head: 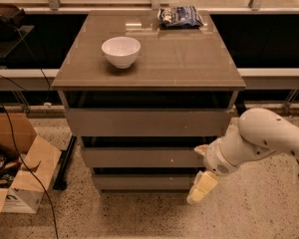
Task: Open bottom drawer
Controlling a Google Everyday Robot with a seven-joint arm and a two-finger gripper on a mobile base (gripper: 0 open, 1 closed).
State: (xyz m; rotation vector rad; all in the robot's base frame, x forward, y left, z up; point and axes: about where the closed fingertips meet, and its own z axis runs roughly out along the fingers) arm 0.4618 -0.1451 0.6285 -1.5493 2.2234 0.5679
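The bottom drawer [139, 182] is seen lowest under the worktop [189, 59], its front set back beneath the middle one. The claw [202, 187] is held at its right edge, near the speckled floor [139, 218], which lies open in front. The claw is spread.
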